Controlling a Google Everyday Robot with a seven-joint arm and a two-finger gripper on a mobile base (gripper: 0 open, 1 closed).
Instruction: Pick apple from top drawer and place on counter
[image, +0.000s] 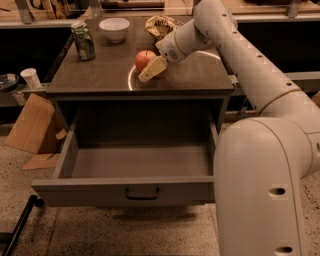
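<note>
The red-orange apple (144, 58) sits on the dark counter (95, 75), at the left edge of the thin white circle (130, 81). My gripper (150, 68) is at the apple's front right side, right against it, with the arm coming in from the right. The top drawer (90, 191) is pulled wide open below the counter. Its inside shows nothing in it, and its dark pull handle (142, 194) is at the centre of the front panel.
A green can (83, 42), a white bowl (114, 28) and a crumpled bag (159, 24) stand at the back of the counter. A white cup (31, 78) and cardboard (29, 124) are at the left. My own body (265, 190) fills the right side.
</note>
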